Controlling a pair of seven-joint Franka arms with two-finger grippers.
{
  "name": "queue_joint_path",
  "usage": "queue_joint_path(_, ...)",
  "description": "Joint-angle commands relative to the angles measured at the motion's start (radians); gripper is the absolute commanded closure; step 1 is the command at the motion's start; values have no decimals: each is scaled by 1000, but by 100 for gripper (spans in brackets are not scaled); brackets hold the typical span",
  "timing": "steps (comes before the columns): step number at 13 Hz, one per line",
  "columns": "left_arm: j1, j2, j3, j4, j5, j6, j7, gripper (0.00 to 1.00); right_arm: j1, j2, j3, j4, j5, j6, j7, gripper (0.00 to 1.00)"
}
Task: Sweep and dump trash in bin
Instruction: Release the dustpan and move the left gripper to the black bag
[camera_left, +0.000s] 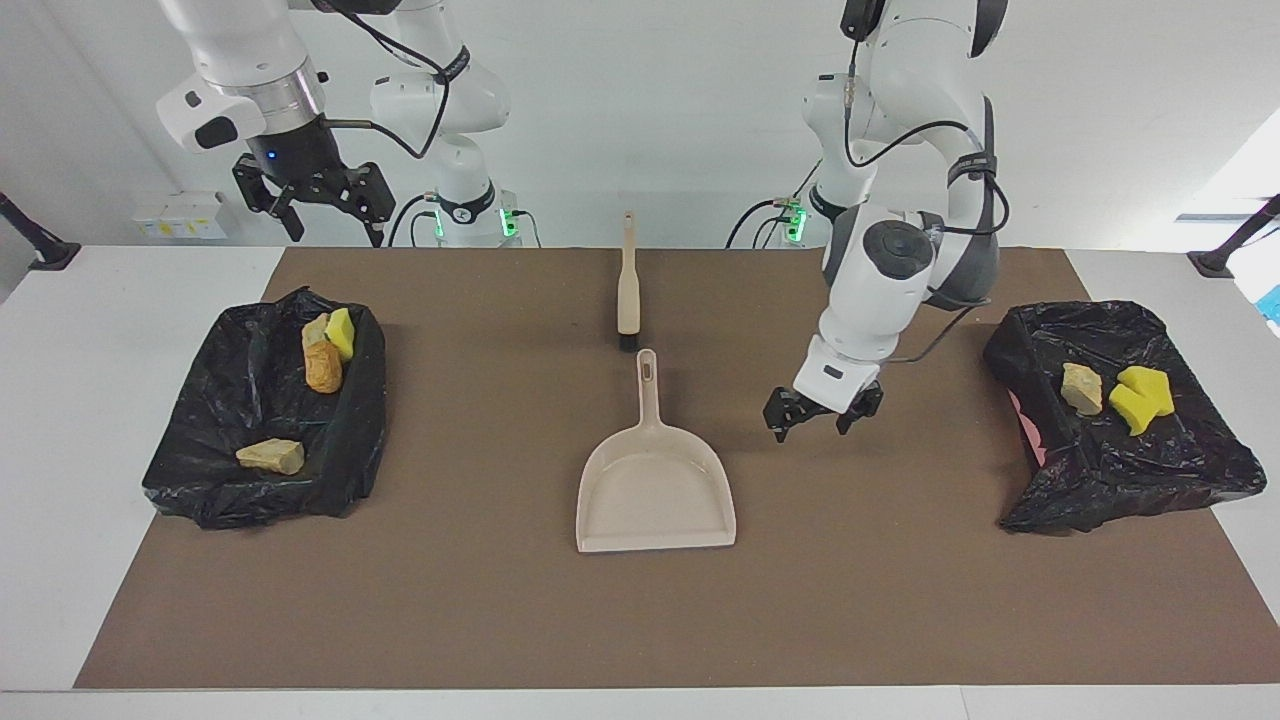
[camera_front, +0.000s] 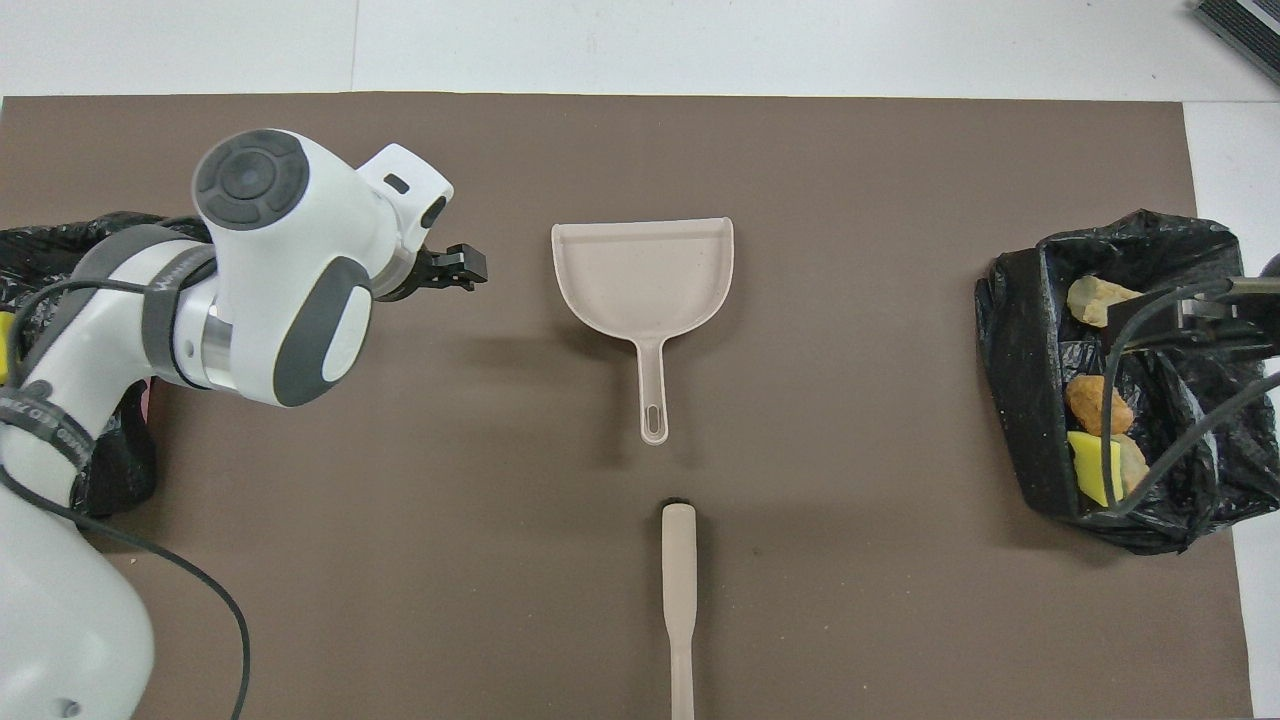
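Note:
The beige dustpan (camera_left: 655, 490) lies flat and empty mid-mat, and also shows in the overhead view (camera_front: 643, 270). The beige brush (camera_left: 628, 285) lies nearer the robots, in line with its handle. My left gripper (camera_left: 822, 412) hangs open and empty over bare mat, between the dustpan and the bin at the left arm's end. My right gripper (camera_left: 325, 205) is open and raised near the other bin. The trash lies in both bins: yellow (camera_left: 341, 332), brown (camera_left: 323, 368) and tan (camera_left: 271, 456) pieces in one, tan (camera_left: 1081, 388) and yellow (camera_left: 1140, 398) pieces in the other.
A black-bag-lined bin (camera_left: 360, 440) stands at the right arm's end and another (camera_left: 1100, 480) at the left arm's end. In the overhead view my left arm covers most of its bin (camera_front: 100, 240). A brown mat (camera_left: 900, 600) covers the table.

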Motion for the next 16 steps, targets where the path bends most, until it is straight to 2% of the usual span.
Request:
queue_joint_path(1, 75, -47, -12, 0, 13, -62, 116, 0, -4, -23, -2, -26, 23, -1, -19, 0)
queue_joint_path(7, 223, -189, -10, 3, 10, -238, 392, 0, -4, -23, -2, -26, 23, -4, -17, 0)
queue_joint_path(14, 245, -310, -10, -20, 10, -359, 399, 0, -5, -23, -4, -24, 23, -9, -17, 0)
queue_joint_path(16, 247, -318, -10, -9, 10, -369, 396, 0, -5, -23, -4, -24, 23, -10, -17, 0)
